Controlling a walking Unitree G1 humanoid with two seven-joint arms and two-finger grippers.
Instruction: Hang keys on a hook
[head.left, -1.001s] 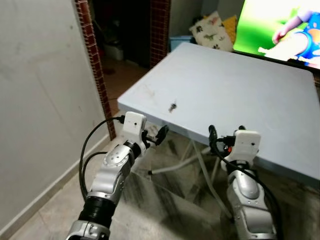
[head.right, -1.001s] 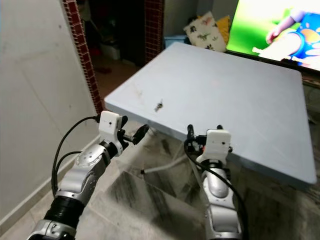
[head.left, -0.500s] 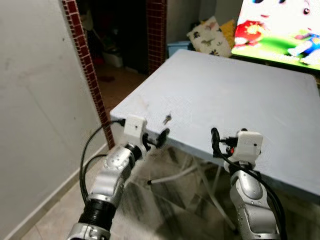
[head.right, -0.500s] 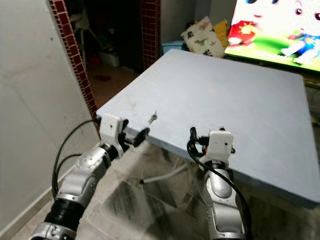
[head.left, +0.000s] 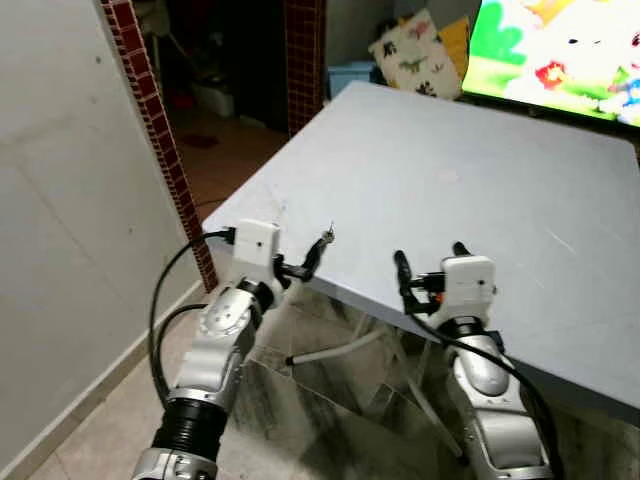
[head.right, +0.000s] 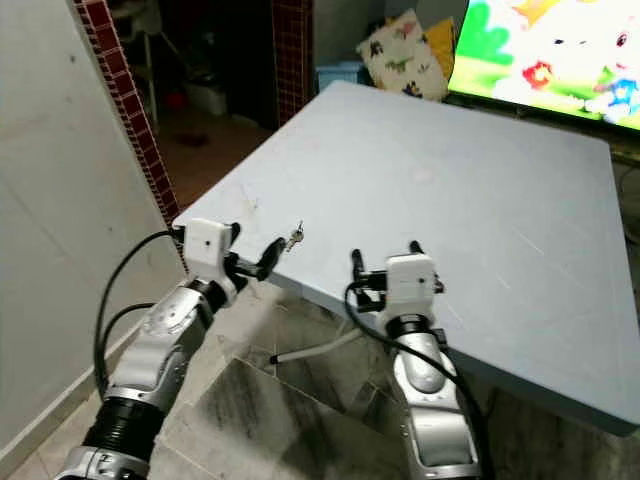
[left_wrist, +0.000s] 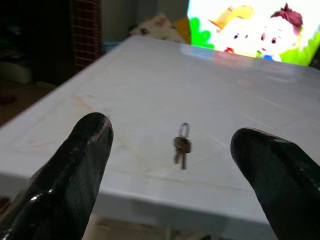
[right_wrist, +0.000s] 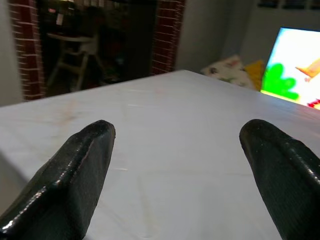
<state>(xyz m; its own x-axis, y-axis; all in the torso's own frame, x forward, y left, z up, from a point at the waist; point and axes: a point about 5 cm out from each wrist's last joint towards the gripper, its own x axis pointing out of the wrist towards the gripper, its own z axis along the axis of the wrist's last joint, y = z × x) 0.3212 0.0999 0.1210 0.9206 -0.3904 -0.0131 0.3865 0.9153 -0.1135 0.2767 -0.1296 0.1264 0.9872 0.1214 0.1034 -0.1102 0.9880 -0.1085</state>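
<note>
Keys (left_wrist: 181, 146) lie loose on your pale blue worktop (head.left: 480, 190), near its front edge, with nothing gripping them.

Your left gripper (left_wrist: 170, 165) sits just off that edge, pointed at the keys, jaws spread wide and empty, one finger to either side of the keys without touching them. Your right gripper (right_wrist: 185, 165) rests further along the same edge, jaws equally wide apart over bare worktop, holding nothing. Beyond the far side you have a bright cartoon screen (head.left: 560, 50) and a patterned cushion (head.left: 415, 52).

One key bunch (left_wrist: 181, 148), one table (head.left: 480, 190), one screen (head.left: 560, 50).
</note>
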